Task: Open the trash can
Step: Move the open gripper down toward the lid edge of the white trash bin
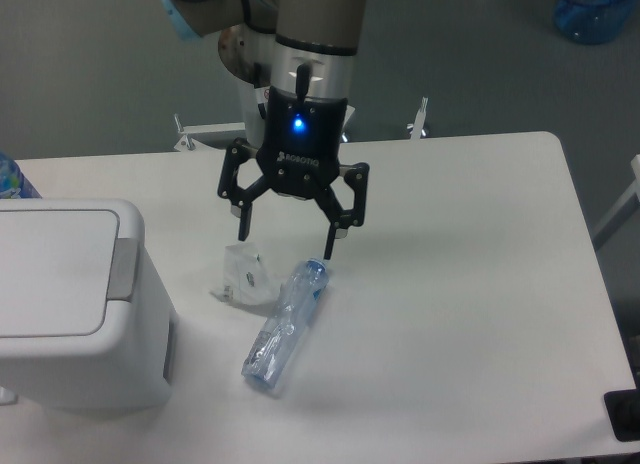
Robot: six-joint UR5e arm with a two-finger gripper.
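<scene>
The boxy white trash can [70, 304] sits lid-closed at table's left edge.

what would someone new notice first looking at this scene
Probably the black end effector with its glowing blue light, hanging open at centre just above a crushed clear bottle and a scrap of clear plastic on the white table. Next, the big white trash can at the left edge, its flat lid shut.
</scene>
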